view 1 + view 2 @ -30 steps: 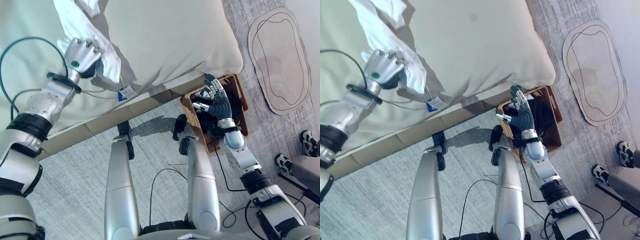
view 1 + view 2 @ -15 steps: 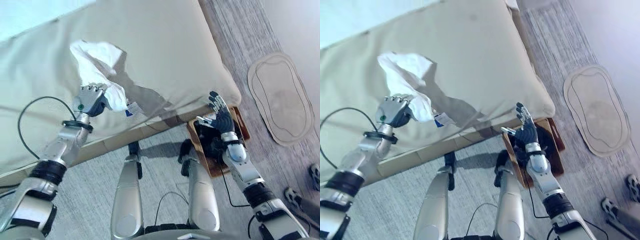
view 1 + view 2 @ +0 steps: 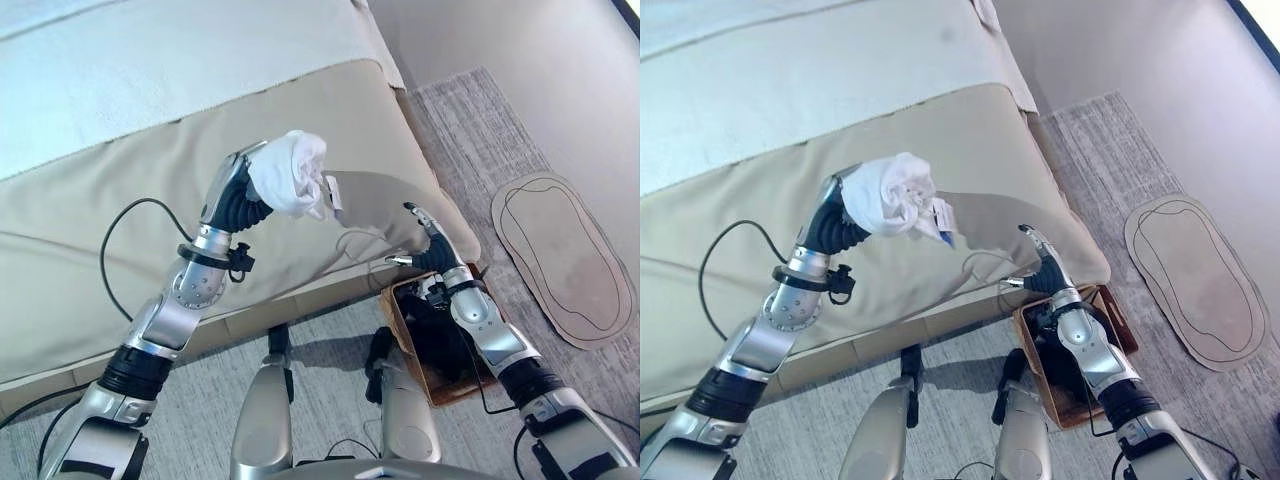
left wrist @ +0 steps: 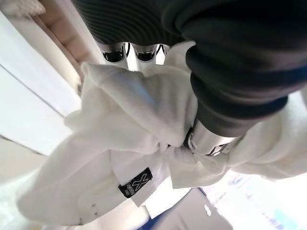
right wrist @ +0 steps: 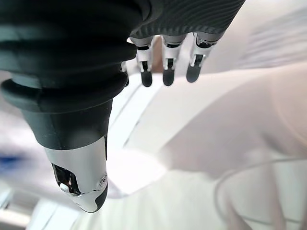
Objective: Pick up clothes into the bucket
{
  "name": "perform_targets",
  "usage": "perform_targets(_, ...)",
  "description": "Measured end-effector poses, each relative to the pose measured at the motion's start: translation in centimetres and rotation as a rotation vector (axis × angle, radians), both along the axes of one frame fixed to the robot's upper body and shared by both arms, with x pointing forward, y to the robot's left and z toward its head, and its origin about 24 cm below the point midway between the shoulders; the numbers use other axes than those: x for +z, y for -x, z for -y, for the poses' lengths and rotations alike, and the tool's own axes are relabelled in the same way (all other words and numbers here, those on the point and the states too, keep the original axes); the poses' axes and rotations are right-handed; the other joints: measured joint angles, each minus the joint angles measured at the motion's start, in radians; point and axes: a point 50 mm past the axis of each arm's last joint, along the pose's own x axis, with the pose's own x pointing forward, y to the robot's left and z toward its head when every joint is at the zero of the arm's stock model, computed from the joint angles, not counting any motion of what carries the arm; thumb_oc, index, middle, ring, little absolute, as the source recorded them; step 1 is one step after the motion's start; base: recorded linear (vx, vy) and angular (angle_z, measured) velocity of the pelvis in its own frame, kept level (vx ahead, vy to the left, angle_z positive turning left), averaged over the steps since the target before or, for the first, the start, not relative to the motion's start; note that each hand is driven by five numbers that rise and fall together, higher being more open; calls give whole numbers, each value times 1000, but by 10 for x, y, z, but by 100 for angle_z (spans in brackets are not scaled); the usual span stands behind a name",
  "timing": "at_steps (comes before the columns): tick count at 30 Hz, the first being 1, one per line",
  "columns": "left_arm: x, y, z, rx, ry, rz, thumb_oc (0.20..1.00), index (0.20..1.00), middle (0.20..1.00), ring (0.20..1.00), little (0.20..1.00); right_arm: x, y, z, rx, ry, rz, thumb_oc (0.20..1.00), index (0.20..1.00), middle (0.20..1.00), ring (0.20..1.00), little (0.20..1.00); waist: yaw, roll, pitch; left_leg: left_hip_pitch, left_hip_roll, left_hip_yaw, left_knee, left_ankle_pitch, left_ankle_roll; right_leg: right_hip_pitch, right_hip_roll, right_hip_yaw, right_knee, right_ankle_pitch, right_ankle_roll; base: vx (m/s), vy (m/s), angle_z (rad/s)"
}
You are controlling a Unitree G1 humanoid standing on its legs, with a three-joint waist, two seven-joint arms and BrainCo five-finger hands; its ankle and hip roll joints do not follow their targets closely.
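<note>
left hand (image 3: 845, 205) holds a bunched white garment (image 3: 896, 194) up over the bed (image 3: 760, 100); right hand (image 3: 1040, 262), fingers straight, hovers above the brown bucket (image 3: 1032, 350).

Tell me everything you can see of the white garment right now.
The white garment is soft, crumpled cloth, bunched into a ball and lifted clear above the beige bed. The left hand has its fingers and thumb curled round it. The left wrist view shows thick folds, a small black label sewn near a hem and a few dark specks. A paper tag dangles on the side toward the right hand.
</note>
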Motion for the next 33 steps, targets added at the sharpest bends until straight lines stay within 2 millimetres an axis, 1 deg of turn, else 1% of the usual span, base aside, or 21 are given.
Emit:
perform_targets(1, 2, 2, 6, -57, 46, -23, 200, 200, 200, 200, 200, -1, 0, -4, 24, 20, -8, 1000, 1000, 1000, 1000, 1000, 0, 5, -17, 16, -1, 1, -8, 1, 1, 20, 1, -2, -18, 6, 2, 97, -12, 1)
perform_targets(2, 3, 3, 9, -91, 76, -34, 200, 200, 200, 200, 200, -2, 1, -6, 36, 27, -13, 1000, 1000, 1000, 1000, 1000, -1, 6, -20, 31, -1, 2, -17, 1, 1, 37, 3, -3, -29, 9, 3, 102, -10, -2)
perform_targets(3, 7, 5, 17, -160, 118, -50, 200, 200, 200, 200, 200, -4, 2, -12, 68, 36, -26, 1000, 1000, 1000, 1000, 1000, 1, 7, -25, 65, -1, 3, -29, 2, 1, 74, 7, -7, -52, 16, 5, 58, -21, 1)
perform_targets(4, 7, 7, 22, -205, 132, -66, 200, 200, 200, 200, 200, -8, 5, -16, 92, 41, -47, 1000, 1000, 1000, 1000, 1000, -2, 9, -58, 67, 0, 2, -35, 0, -1, 81, 7, -12, -65, 17, 6, 89, -18, -1)
perform_targets(6, 9, 8, 27, -267, 181, -92, 200, 200, 200, 200, 200, -10, 6, -21, 122, 50, -60, 1000, 1000, 1000, 1000, 1000, -2, 11, -82, 94, -2, 5, -54, 2, -1, 108, 15, -12, -92, 24, 7, 92, -10, -4)
perform_targets(9, 5, 9, 34, -334, 235, -144, 200, 200, 200, 200, 200, -13, 7, -32, 150, 37, -70, 1000, 1000, 1000, 1000, 1000, -2, 12, -103, 131, 1, 7, -66, 2, -1, 145, 21, -12, -109, 28, 7, 97, -7, -4)
perform_targets(10, 3, 9, 38, -357, 244, -161, 200, 200, 200, 200, 200, -13, 7, -38, 159, 20, -70, 1000, 1000, 1000, 1000, 1000, -3, 13, -120, 134, 1, 8, -70, 2, -1, 150, 22, -13, -118, 28, 6, 94, 1, -5)
perform_targets(11, 1, 10, 42, -384, 268, -187, 200, 200, 200, 200, 200, -13, 8, -45, 167, -2, -67, 1000, 1000, 1000, 1000, 1000, -2, 16, -123, 153, 2, 13, -80, 2, -1, 166, 26, -11, -127, 32, 6, 85, -1, -5)
perform_targets(13, -2, 9, 46, -408, 294, -226, 200, 200, 200, 200, 200, -15, 8, -56, 165, -45, -72, 1000, 1000, 1000, 1000, 1000, -4, 19, -128, 185, 3, 23, -92, 2, -1, 196, 26, -10, -139, 32, 7, 65, 4, -6)
perform_targets(15, -1, 10, 48, -423, 316, -237, 200, 200, 200, 200, 200, -16, 10, -65, 156, -81, -71, 1000, 1000, 1000, 1000, 1000, -6, 25, -149, 190, 3, 26, -102, 2, -1, 196, 26, -8, -141, 32, 7, 66, -1, -4)
perform_targets(18, 3, 14, 50, -447, 336, -235, 200, 200, 200, 200, 200, -13, 12, -66, 123, -106, -47, 1000, 1000, 1000, 1000, 1000, -10, 27, -158, 205, 2, 28, -108, 2, -1, 212, 28, -8, -150, 32, 7, 55, 0, -1)
perform_targets(22, -1, 16, 50, -446, 354, -257, 200, 200, 200, 200, 200, -16, 19, -69, 98, -142, -45, 1000, 1000, 1000, 1000, 1000, -25, 27, -192, 221, 1, 30, -122, 2, -1, 225, 29, -8, -162, 33, 8, 20, -3, 0)
perform_targets(27, -5, 18, 59, -466, 365, -283, 200, 200, 200, 200, 200, -20, 23, -69, 58, -168, -52, 1000, 1000, 1000, 1000, 1000, -28, 30, -195, 234, 3, 42, -124, 2, -1, 229, 30, 4, -163, 33, 8, 16, 5, -7)
perform_targets(29, -6, 17, 58, -459, 368, -288, 200, 200, 200, 200, 200, -21, 24, -70, 51, -180, -50, 1000, 1000, 1000, 1000, 1000, -29, 31, -196, 234, 4, 48, -124, 2, -1, 227, 31, 10, -163, 33, 8, 0, 1, -7)
perform_targets(33, -6, 16, 56, -436, 379, -291, 200, 200, 200, 200, 200, -31, 32, -65, 24, -207, -91, 1000, 1000, 1000, 1000, 1000, -29, 41, -208, 235, 4, 51, -124, 2, -1, 226, 31, 11, -163, 33, 8, 0, 0, -1)
